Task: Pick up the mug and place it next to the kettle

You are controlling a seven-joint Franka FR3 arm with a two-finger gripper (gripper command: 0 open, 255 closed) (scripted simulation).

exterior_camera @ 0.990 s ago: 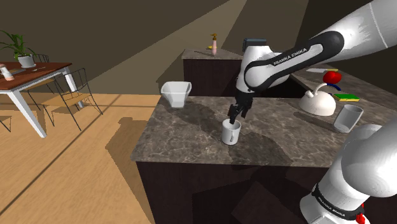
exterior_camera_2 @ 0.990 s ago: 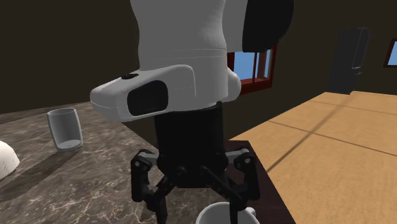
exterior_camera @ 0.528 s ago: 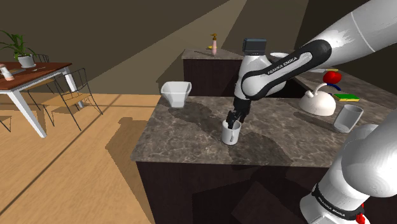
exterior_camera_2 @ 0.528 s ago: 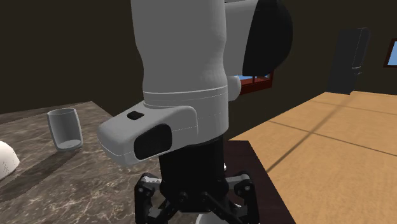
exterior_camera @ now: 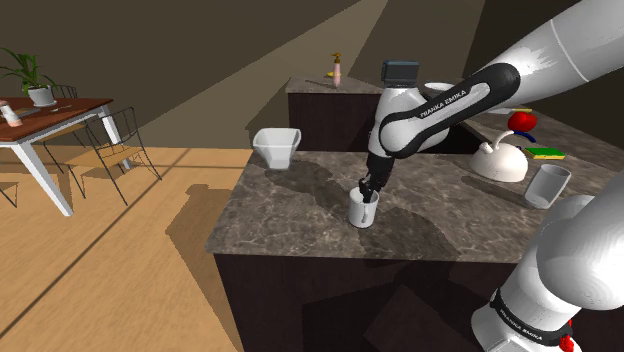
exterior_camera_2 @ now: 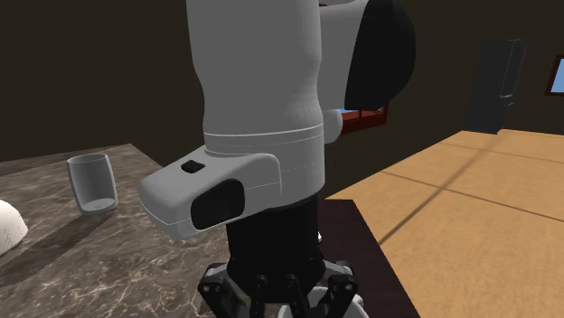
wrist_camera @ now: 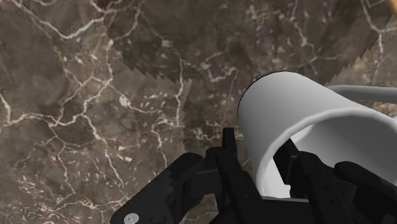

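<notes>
Reaches down from the upper right of the shoulder view to a white mug, upright on the dark veined counter just right of the frame's middle. Has the pincer at the mug's rim, closing on its wall. In the wrist view, has that wall in the pincer with one black finger on the outside and the other down inside the mug, above veined stone. Places the white kettle at the right of the shoulder view, well apart from the mug, with a pale tumbler just beside it toward the lower right. Puts a white square bowl at the counter's upper left corner and a wooden table in the frame's upper left. In the second exterior view, sets the pincer at the bottom edge under the white wrist, its black links drawn in close, with the tumbler at the left and the kettle's white curve at the left edge.
</notes>
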